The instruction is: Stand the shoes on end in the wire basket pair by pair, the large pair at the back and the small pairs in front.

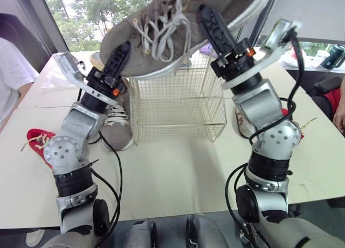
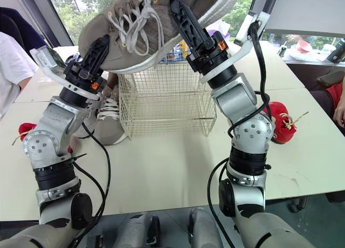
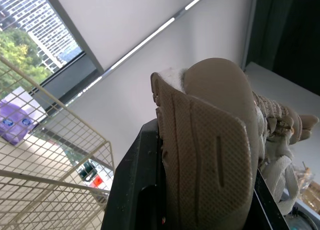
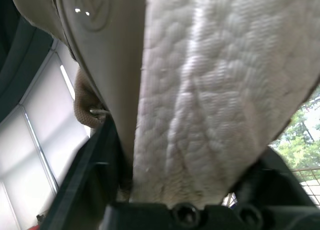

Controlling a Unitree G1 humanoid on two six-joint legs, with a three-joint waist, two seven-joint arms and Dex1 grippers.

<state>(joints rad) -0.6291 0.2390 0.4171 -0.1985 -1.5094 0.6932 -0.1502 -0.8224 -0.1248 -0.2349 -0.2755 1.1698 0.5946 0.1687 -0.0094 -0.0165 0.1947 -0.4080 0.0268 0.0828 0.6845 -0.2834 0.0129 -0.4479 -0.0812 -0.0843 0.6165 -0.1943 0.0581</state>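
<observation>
A large grey-tan shoe with white laces hangs on its side above the white wire basket. My left gripper is shut on its toe end, whose ribbed sole sits between the black fingers. My right gripper is shut on the heel end, clamping the white sole. The matching grey shoe lies on the table against the basket's left side. One small red shoe lies at the far left. Another red shoe lies right of the basket, behind my right arm.
The basket stands mid-table and looks empty inside. A person in a white sleeve sits at the left, and another person's arm shows at the right edge. Small items and a dark bottle stand at the back right.
</observation>
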